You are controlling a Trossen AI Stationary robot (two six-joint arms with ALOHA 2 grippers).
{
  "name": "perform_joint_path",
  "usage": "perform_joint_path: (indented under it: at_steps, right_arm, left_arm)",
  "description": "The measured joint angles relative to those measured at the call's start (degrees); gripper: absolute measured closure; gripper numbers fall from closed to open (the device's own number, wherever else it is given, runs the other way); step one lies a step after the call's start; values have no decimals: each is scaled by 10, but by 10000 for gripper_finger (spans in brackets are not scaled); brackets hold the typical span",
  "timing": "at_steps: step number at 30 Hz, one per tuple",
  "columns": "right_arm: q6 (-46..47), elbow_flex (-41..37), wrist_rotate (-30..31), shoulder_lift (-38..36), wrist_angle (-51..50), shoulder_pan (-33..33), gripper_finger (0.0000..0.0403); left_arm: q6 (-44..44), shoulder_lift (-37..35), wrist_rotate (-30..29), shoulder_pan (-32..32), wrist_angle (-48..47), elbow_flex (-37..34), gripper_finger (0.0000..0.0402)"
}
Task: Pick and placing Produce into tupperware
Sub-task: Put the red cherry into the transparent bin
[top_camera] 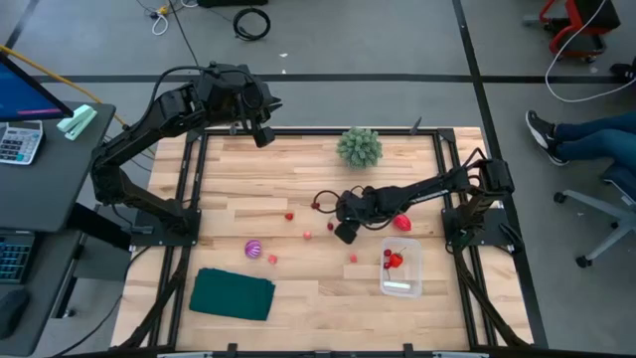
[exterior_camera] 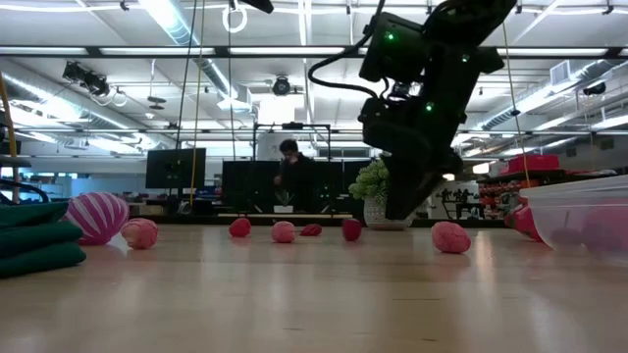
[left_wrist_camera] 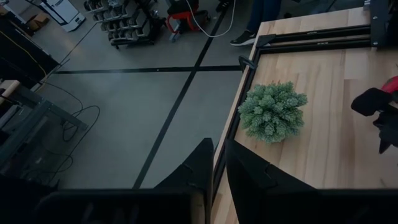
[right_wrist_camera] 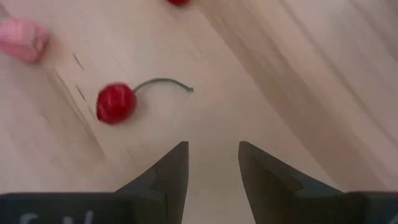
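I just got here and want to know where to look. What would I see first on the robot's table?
First the right tool, hanging open over the middle of the wooden table, above a red cherry with a green stem. Next the bushy green plant at the far edge. Then the clear tub on the right with red pieces already inside, and the purple-striped ball left of centre.

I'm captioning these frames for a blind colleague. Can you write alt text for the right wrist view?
The right gripper hovers open and empty over a light wooden table, with a red cherry on a thin green stem lying just ahead of its fingers. A pink piece and part of another red piece sit farther off.
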Motion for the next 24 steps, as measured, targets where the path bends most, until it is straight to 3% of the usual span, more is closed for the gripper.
perform_joint_path:
  at_steps: [3, 10, 15, 24]
  right_arm:
    - [-27, 0, 0, 0, 31, -3, 254]
    - [-189, 0, -32, 0, 138, -2, 254]
    - [-87, 0, -52, 0, 170, 0, 257]
    - [-88, 0, -24, 57, 172, 37, 257]
  left_arm:
    - [0, 0, 0, 0, 0, 0, 350]
    - [0, 0, 0, 0, 0, 0, 345]
    - [0, 0, 0, 0, 0, 0, 352]
    - [-1, 0, 0, 0, -3, 0, 346]
